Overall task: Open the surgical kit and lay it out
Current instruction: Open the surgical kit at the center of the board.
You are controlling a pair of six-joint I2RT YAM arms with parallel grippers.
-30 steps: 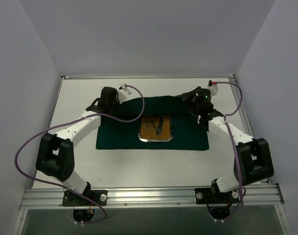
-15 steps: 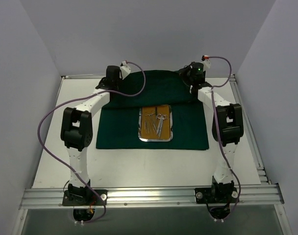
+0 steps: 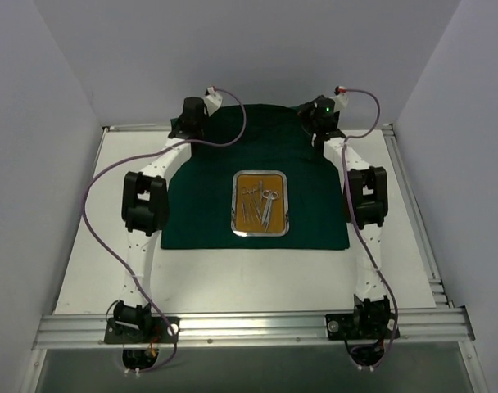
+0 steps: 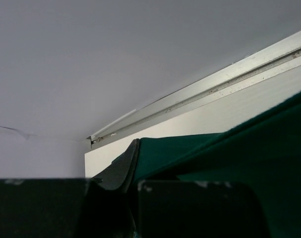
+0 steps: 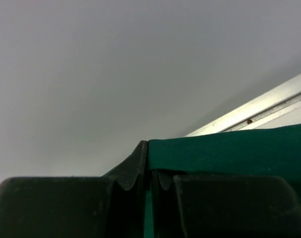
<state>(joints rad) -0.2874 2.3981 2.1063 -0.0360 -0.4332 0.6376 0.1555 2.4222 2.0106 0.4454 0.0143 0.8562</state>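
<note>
The dark green drape [image 3: 257, 155] lies spread over the table's middle, its far flap pulled back to the rear rail. On it sits the steel tray [image 3: 235, 206] with tan liner, holding several slim silver instruments [image 3: 260, 203]. My left gripper [image 3: 183, 128] is shut on the drape's far left corner [image 4: 200, 153]. My right gripper [image 3: 321, 129] is shut on the far right corner [image 5: 225, 153]. In both wrist views the cloth edge runs between the closed fingers. Both arms are stretched far out.
The aluminium rail [image 3: 134, 128] runs along the table's far edge, right behind both grippers, also in the left wrist view [image 4: 210, 89]. White walls close the back and sides. Purple cables [image 3: 93, 196] loop off both arms.
Both grippers have carried the drape's far flap back from over the tray to the rear rail. The tray and instruments are now fully uncovered, and both arms have stretched out.
</note>
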